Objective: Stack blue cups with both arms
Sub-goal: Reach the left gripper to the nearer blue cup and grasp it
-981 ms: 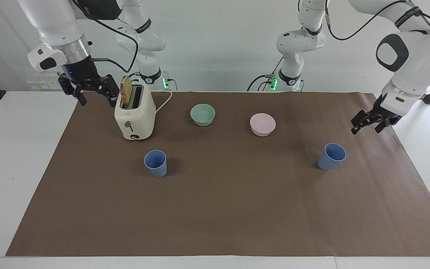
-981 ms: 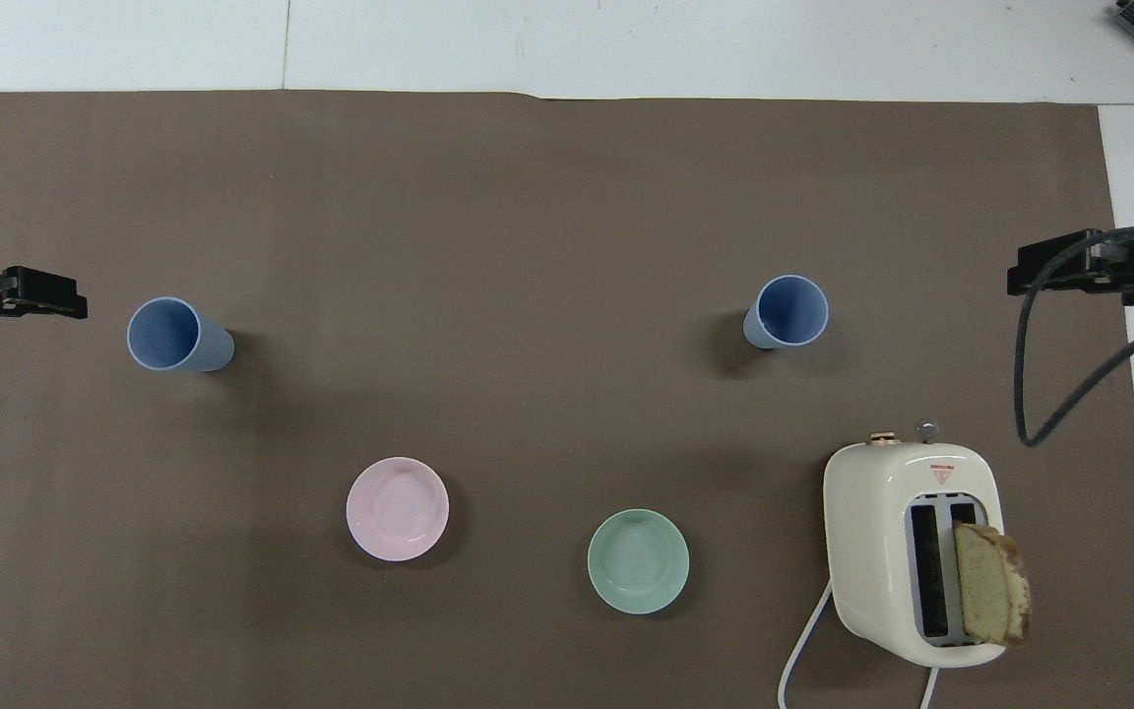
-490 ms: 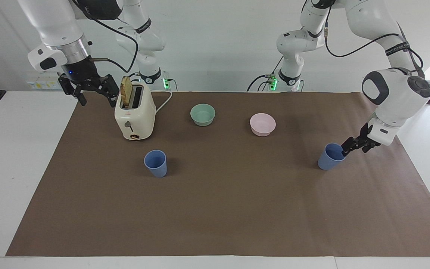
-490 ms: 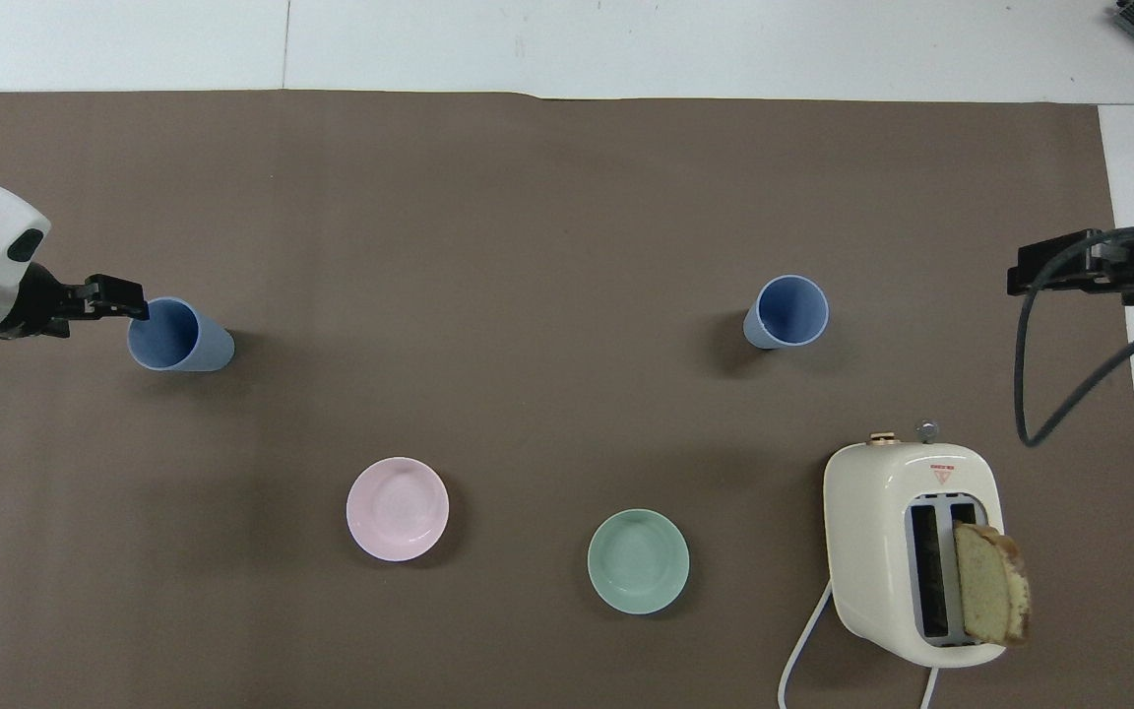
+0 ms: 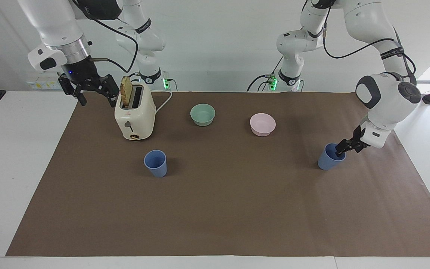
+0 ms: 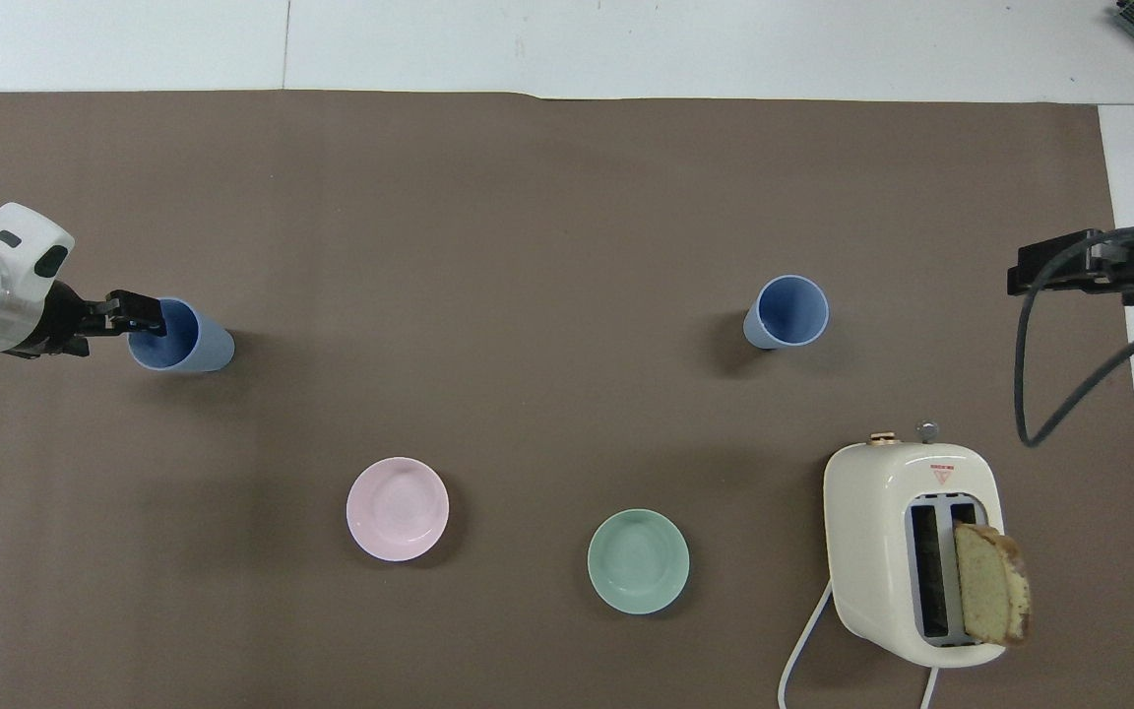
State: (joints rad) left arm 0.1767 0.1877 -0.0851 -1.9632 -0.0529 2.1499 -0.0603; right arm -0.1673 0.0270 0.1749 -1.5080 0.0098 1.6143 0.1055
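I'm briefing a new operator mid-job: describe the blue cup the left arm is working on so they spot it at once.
Start from the brown mat and go to the left arm's end. There, farther from the robots than the pink bowl, stands a blue cup. Unlike the other blue cup near the toaster, it has the left end effector at its rim.

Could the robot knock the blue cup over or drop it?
It might. The left gripper sits open right at the rim of the small blue plastic cup toward the left arm's end of the table, so a sideways nudge could tip that light cup. If pinched only by the thin rim, it could slip when lifted. The second blue cup stands apart, so the carry is long. The right gripper waits open beside the cream toaster.
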